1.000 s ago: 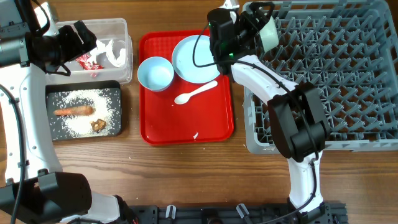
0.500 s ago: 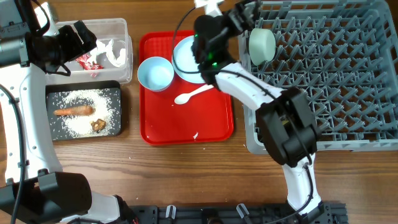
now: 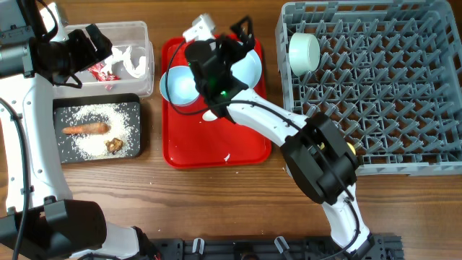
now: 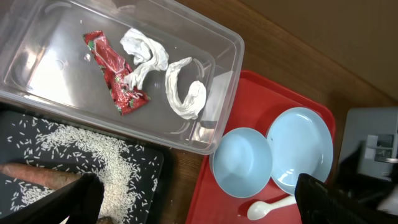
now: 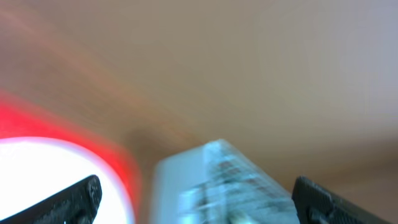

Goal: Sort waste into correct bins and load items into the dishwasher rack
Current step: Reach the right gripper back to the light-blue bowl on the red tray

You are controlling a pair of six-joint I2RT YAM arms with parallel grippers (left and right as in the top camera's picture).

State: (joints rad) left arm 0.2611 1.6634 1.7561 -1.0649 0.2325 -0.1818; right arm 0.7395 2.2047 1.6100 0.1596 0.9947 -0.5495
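My right gripper (image 3: 240,36) is open and empty above the red tray's far edge, over the pale blue plate (image 3: 249,68); its wrist view is blurred (image 5: 196,193). A pale blue bowl (image 3: 179,85) sits on the tray beside the plate, with the white spoon (image 4: 273,208) in front of them. The second bowl (image 3: 304,52) lies on its side in the far left corner of the grey dishwasher rack (image 3: 390,94). My left gripper (image 3: 97,40) is open above the clear tub (image 3: 144,43), which holds the red-and-white wrapper (image 4: 115,74) and white paper (image 4: 183,93). I do not see the yellow cup.
The black tray (image 3: 133,105) in front of the clear tub holds scattered rice (image 3: 101,115), the carrot piece (image 3: 85,129) and a brown lump (image 3: 114,145). The flat red tray (image 3: 216,148) lies between the bins and the rack. My right arm reaches across the rack's near left corner.
My right gripper let go of the bowl in the rack's far left corner and swung left to over the red tray. The left arm has not moved.
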